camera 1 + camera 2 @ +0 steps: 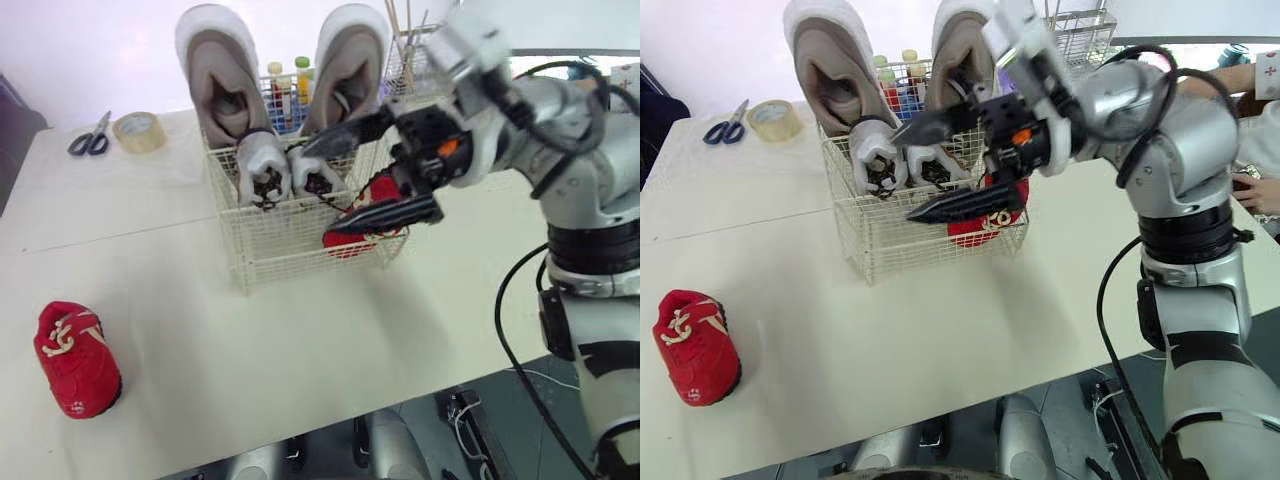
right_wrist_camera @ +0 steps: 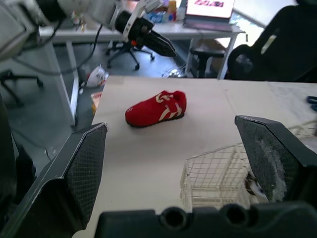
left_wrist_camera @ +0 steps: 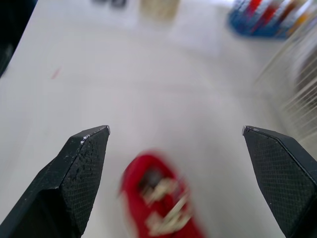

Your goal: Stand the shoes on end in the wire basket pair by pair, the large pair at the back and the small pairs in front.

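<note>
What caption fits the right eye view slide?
Open right hand at wire basket; one red shoe lies on the table.

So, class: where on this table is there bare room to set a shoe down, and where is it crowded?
Free: the wide table stretch between the loose red shoe and the wire basket; also between tape and that shoe. Crowded: inside the basket, by the open right gripper.

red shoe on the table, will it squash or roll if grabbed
The red shoe looks soft and fabric-covered, so it probably squashes a little. It sits flat on its sole, so it likely slides rather than rolls.
</note>
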You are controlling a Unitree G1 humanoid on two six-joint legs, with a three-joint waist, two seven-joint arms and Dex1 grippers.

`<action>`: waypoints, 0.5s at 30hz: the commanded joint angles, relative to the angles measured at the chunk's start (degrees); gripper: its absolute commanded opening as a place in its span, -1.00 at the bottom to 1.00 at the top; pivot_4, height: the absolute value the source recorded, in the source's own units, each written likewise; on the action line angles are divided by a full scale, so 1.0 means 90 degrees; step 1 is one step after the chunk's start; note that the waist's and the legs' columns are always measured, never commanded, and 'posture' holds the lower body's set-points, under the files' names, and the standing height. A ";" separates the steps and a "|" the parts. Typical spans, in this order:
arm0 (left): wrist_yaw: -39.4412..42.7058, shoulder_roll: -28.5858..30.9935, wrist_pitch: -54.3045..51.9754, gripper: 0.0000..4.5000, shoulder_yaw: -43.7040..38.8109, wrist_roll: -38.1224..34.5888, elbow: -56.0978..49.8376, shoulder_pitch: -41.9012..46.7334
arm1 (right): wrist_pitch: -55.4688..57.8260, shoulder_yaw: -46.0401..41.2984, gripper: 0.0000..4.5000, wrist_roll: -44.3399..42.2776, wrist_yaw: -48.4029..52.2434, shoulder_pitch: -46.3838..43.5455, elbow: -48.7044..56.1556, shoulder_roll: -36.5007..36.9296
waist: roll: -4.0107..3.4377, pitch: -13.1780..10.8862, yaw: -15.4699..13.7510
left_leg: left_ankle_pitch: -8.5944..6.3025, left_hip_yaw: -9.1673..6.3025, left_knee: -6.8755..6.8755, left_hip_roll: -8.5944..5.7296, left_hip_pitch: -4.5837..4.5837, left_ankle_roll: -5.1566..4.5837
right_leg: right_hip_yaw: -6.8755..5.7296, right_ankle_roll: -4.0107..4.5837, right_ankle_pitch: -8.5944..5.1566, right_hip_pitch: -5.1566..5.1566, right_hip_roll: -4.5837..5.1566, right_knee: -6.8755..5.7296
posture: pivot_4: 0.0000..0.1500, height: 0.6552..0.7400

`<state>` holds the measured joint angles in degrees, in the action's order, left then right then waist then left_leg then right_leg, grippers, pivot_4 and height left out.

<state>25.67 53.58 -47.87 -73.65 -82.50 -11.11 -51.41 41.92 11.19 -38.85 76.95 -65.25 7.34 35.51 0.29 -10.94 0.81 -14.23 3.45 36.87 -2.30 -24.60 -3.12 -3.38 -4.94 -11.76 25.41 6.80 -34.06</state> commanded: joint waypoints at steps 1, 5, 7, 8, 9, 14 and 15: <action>0.1979 0.0103 -0.0526 0.99 0.0028 0.0473 0.0844 -0.0353 | -0.0761 0.0545 1.00 0.0679 0.0132 0.0241 0.0347 -0.0140 | 0.0024 0.0014 0.0024 | -0.0005 0.0005 -0.0002 0.0001 -0.0001 0.0001 | 0.0000 0.0000 0.0000 0.0003 0.0000 0.0000 | 1.00 1.00; 0.3028 0.0289 -0.0632 0.99 0.0651 0.1234 0.1254 -0.0203 | -0.0703 0.0850 1.00 0.0848 0.0423 0.0307 0.0668 0.0038 | 0.0031 0.0020 -0.0034 | -0.0006 0.0010 0.0000 0.0001 -0.0053 0.0002 | 0.0001 0.0004 0.0003 0.0061 0.0003 -0.0011 | 1.00 1.00; 0.3231 0.0297 -0.0656 0.99 0.0896 0.1504 0.1416 0.0023 | -0.0673 0.0877 1.00 0.0876 0.0523 0.0342 0.0760 0.0131 | 0.0034 0.0022 -0.0003 | 0.0001 0.0011 0.0003 0.0002 -0.0087 0.0013 | 0.0001 0.0007 0.0006 0.0109 0.0004 -0.0021 | 1.00 1.00; 0.3266 0.0257 -0.0647 0.99 0.1087 0.1603 0.1520 0.0234 | -0.0676 0.0863 1.00 0.0905 0.0536 0.0362 0.0776 0.0170 | 0.0033 0.0022 0.0007 | 0.0003 0.0012 0.0002 0.0003 -0.0088 0.0015 | 0.0001 0.0008 0.0007 0.0111 0.0006 -0.0022 | 1.00 1.00; 0.3278 0.0205 -0.0647 0.99 0.1328 0.1700 0.1613 0.0488 | -0.0605 0.0828 1.00 0.0892 0.0522 0.0382 0.0802 0.0215 | 0.0028 0.0022 0.0017 | 0.0003 0.0014 -0.0002 0.0003 -0.0088 0.0017 | 0.0001 0.0009 0.0008 0.0113 0.0007 -0.0021 | 1.00 1.00; 0.3384 0.0071 -0.0556 0.99 0.2109 0.2297 0.2050 0.1428 | -0.0391 0.0688 1.00 0.0847 0.0435 0.0432 0.0842 0.0321 | 0.0033 0.0025 0.0061 | 0.0002 0.0022 -0.0009 0.0010 -0.0087 0.0018 | 0.0002 0.0014 0.0013 0.0116 0.0011 -0.0020 | 1.00 1.00; 0.3402 0.0051 -0.0535 0.99 0.2217 0.2404 0.2178 0.1587 | -0.0366 0.0662 1.00 0.0853 0.0409 0.0434 0.0833 0.0324 | 0.0033 0.0025 0.0058 | 0.0002 0.0023 -0.0009 0.0011 -0.0087 0.0018 | 0.0002 0.0015 0.0014 0.0117 0.0011 -0.0020 | 1.00 1.00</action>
<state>55.48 54.28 -53.41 -54.06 -62.60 6.82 -37.59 38.49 19.29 -30.63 81.06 -60.93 13.41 37.90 0.59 -10.71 1.33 -14.21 3.65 36.79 -2.20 -25.38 -2.96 -3.37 -4.81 -11.62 26.47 6.90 -34.25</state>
